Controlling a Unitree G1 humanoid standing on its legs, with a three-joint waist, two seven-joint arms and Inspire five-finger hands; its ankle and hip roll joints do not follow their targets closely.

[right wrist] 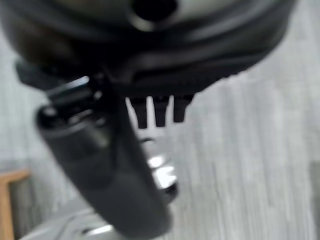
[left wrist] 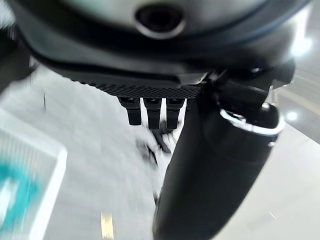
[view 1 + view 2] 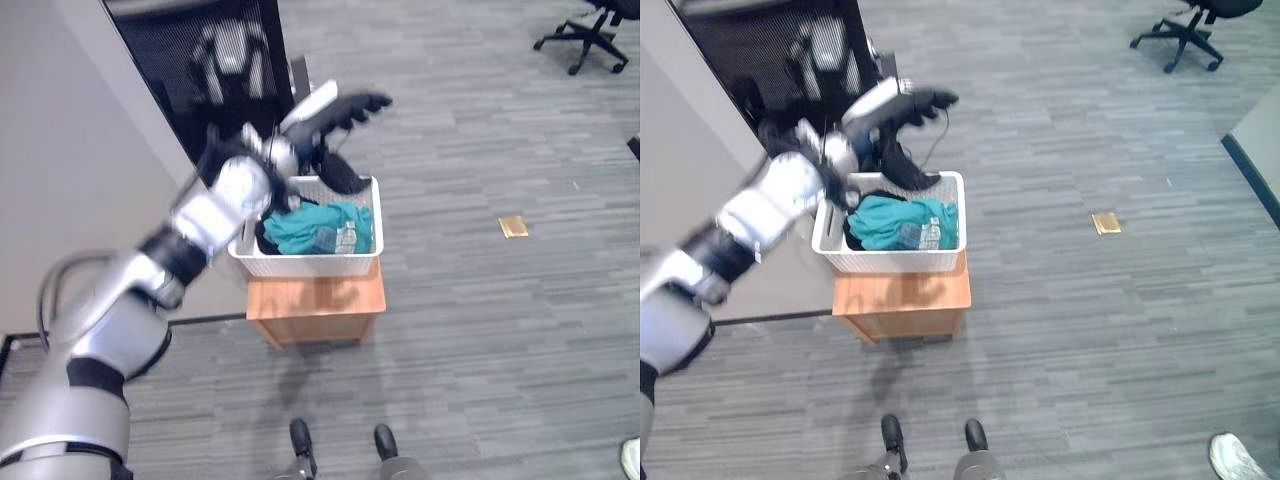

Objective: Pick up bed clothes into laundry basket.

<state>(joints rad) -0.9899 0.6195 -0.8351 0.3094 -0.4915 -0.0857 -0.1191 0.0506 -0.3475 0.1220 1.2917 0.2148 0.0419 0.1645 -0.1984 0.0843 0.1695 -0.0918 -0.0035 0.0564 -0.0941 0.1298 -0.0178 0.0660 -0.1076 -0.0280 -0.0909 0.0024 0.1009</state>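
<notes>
step: drop looked done; teal clothes (image 3: 325,228) lay in laundry basket (image 3: 310,264)
left hand (image 3: 340,112): fingers straight, empty, above basket
right hand (image 1: 125,165): fingers straight, empty
next: probably retract the arm

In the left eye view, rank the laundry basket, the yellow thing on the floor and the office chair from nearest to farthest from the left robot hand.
1. Laundry basket, just below the left robot hand.
2. Yellow thing, on the carpet to the right.
3. Office chair, far top right corner.

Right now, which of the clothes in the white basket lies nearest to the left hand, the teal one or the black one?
The black garment, lying in the laundry basket's back left just under the left hand. The teal garment lies lower, in the basket's middle.
</notes>
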